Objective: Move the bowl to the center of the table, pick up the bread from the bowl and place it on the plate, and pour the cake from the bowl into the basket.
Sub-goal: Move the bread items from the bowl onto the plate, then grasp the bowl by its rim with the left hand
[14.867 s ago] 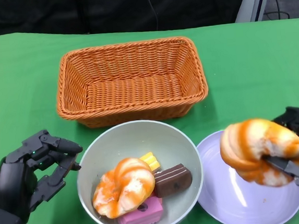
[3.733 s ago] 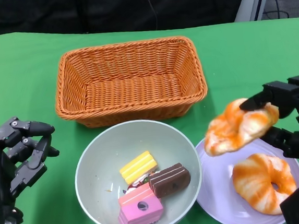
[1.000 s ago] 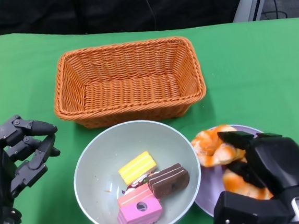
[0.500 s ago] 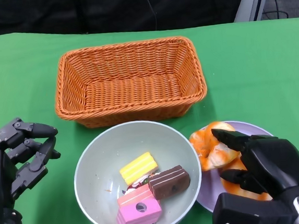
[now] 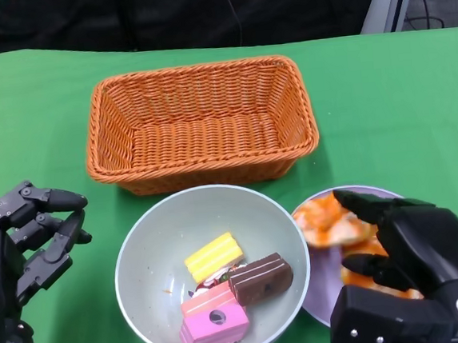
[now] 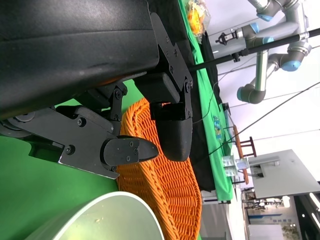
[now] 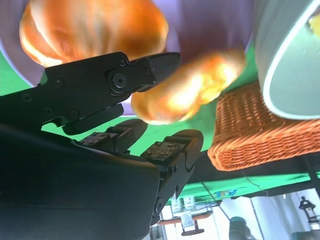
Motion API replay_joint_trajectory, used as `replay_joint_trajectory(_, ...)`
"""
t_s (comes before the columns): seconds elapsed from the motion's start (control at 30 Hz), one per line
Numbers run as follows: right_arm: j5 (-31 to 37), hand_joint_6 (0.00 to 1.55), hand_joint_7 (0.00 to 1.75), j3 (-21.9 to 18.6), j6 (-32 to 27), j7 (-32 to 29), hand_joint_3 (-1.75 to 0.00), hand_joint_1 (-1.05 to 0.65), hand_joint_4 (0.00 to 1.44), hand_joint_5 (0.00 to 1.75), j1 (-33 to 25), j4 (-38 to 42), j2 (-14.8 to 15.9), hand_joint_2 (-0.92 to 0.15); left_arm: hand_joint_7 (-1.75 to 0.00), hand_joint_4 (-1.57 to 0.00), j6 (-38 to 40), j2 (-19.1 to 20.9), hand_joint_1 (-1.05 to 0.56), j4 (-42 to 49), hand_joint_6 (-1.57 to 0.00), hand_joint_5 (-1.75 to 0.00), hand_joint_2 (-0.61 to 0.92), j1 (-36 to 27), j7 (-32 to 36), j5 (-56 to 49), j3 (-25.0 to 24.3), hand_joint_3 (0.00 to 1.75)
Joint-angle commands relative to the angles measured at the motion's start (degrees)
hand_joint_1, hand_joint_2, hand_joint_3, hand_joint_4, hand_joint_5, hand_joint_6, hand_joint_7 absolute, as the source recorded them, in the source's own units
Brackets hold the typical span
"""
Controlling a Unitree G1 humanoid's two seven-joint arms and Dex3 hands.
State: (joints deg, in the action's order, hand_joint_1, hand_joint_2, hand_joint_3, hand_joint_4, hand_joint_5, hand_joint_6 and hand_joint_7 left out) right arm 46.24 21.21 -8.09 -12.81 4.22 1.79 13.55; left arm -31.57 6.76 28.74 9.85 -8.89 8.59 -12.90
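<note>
We've lowered the second orange-glazed bread twist (image 5: 326,219) onto the lilac round plate (image 5: 318,272); our right hand (image 5: 408,248) now spreads, letting go. Left hand (image 5: 26,237) waits open. Only cakes remain in the grey-green bowl (image 5: 150,234), so pouring comes next.

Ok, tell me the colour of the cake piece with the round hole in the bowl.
Pink, the pink square cake piece with a round hole; clearest in the head view.

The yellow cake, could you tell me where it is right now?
In the head view, the yellow cake lies inside the bowl, just behind the chocolate cake and pink cake.
</note>
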Motion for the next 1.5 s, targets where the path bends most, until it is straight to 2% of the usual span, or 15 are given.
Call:
replay_joint_trajectory(0.03,0.59,0.36,0.0,-0.56,-1.65,1.49,-0.1,-0.64,0.32,0.0,-0.38,-2.47,0.14,-0.92,-0.99,-0.77,-0.72,1.17,-0.11,0.54,-0.83,-1.38,0.84,0.45,-0.3,0.31,-0.49,0.46)
replay_joint_trajectory(0.27,0.69,0.29,0.0,-1.08,-4.68,5.47,-0.07,-0.65,0.14,0.0,-1.01,-7.55,0.39,-0.92,-1.0,-0.77,-1.28,1.68,-0.12,1.36,-0.82,-1.38,0.82,0.62,-0.17,-0.33,-0.56,0.48)
replay_joint_trajectory(0.6,-3.29,0.29,0.0,-3.37,-6.1,13.27,-0.08,-0.67,0.11,0.0,-2.85,-15.71,0.48,-0.92,-1.0,-0.76,-1.97,1.88,-0.12,1.77,-0.82,-1.38,0.81,0.79,-0.71,0.29,-0.65,0.49)
replay_joint_trajectory(0.8,-18.14,0.41,0.04,-9.59,2.67,13.25,-0.06,-0.59,0.4,0.14,-7.16,-21.44,-1.73,-0.92,-0.99,-0.77,-1.54,1.88,-0.12,2.15,-0.83,-1.38,0.81,1.09,-0.95,0.61,-0.81,0.5)
replay_joint_trajectory(0.9,-21.91,0.47,0.06,-11.22,6.46,12.95,-0.05,-0.55,0.5,0.17,-8.21,-21.86,-2.24,-0.92,-0.99,-0.77,-1.7,2.03,-0.11,2.45,-0.83,-1.38,0.81,1.24,-1.23,0.76,-0.8,0.5)
replay_joint_trajectory(0.93,-26.13,0.47,0.06,-12.26,8.02,13.92,-0.05,-0.55,0.51,0.17,-9.03,-22.73,-3.14,-0.92,-0.99,-0.77,-1.69,2.19,-0.12,2.55,-0.83,-1.38,0.81,1.32,-1.28,0.74,-0.78,0.5)
replay_joint_trajectory(1.03,-37.38,0.59,0.09,-14.31,12.52,17.15,-0.03,-0.43,0.69,0.24,-11.07,-25.26,-4.78,-0.92,-0.99,-0.77,-2.33,2.73,-0.12,3.55,-0.83,-1.38,0.81,1.82,-1.91,0.97,-0.87,0.51)
replay_joint_trajectory(1.13,-45.35,0.71,0.13,-15.04,13.38,20.7,-0.02,-0.37,0.82,0.31,-13.08,-28.37,-5.18,-0.92,-0.99,-0.76,-2.5,3.02,-0.14,4.47,-0.83,-1.38,0.8,2.24,-2.09,0.97,-1.01,0.5)
replay_joint_trajectory(1.17,-48.11,0.76,0.16,-15.12,13.33,21.93,-0.03,-0.33,0.84,0.39,-13.71,-29.21,-5.31,-0.92,-0.99,-0.77,-2.56,3.11,-0.14,4.73,-0.83,-1.39,0.8,2.36,-2.23,1.07,-1.07,0.5)
replay_joint_trajectory(1.2,-49.92,0.79,0.2,-15.18,13.27,22.75,-0.05,-0.29,0.76,0.63,-14.08,-29.7,-5.34,-0.92,-0.99,-0.77,-2.63,3.18,-0.14,4.92,-0.83,-1.38,0.81,2.45,-2.36,1.16,-1.1,0.5)
replay_joint_trajectory(1.27,-53.1,0.83,0.28,-15.03,13.69,24.06,-0.07,-0.23,0.69,0.89,-15.32,-30.51,-5.79,-0.92,-0.98,-0.77,-3.01,3.42,-0.13,5.46,-0.83,-1.38,0.81,2.67,-2.89,1.36,-1.16,0.5)
replay_joint_trajectory(1.37,-53.98,0.83,0.59,-14.87,14.66,24.88,-0.17,-0.21,0.67,1.16,-17.07,-31.59,-5.75,-0.87,-0.98,-0.77,-3.03,3.57,-0.13,5.78,-0.83,-1.37,0.81,2.88,-3.41,1.78,-1.25,0.5)
replay_joint_trajectory(1.43,-53.9,0.77,0.77,-14.8,14.75,25.3,-0.31,-0.21,0.67,1.22,-17.77,-32.23,-5.49,-0.79,-0.98,-0.78,-3.02,3.63,-0.13,5.81,-0.83,-1.37,0.81,2.9,-3.5,1.75,-1.31,0.5)
replay_joint_trajectory(1.47,-53.81,0.77,0.86,-14.7,14.88,25.59,-0.44,-0.23,0.68,1.27,-18.15,-32.49,-5.34,-0.73,-0.98,-0.77,-3.02,3.69,-0.13,5.82,-0.83,-1.36,0.81,2.9,-3.5,1.64,-1.32,0.5)
replay_joint_trajectory(1.5,-53.82,0.77,0.97,-14.56,15.0,26.0,-0.67,-0.25,0.7,1.32,-18.62,-32.77,-5.16,-0.61,-0.98,-0.77,-2.91,3.69,-0.13,5.69,-0.84,-1.36,0.81,2.85,-3.3,1.46,-1.33,0.5)
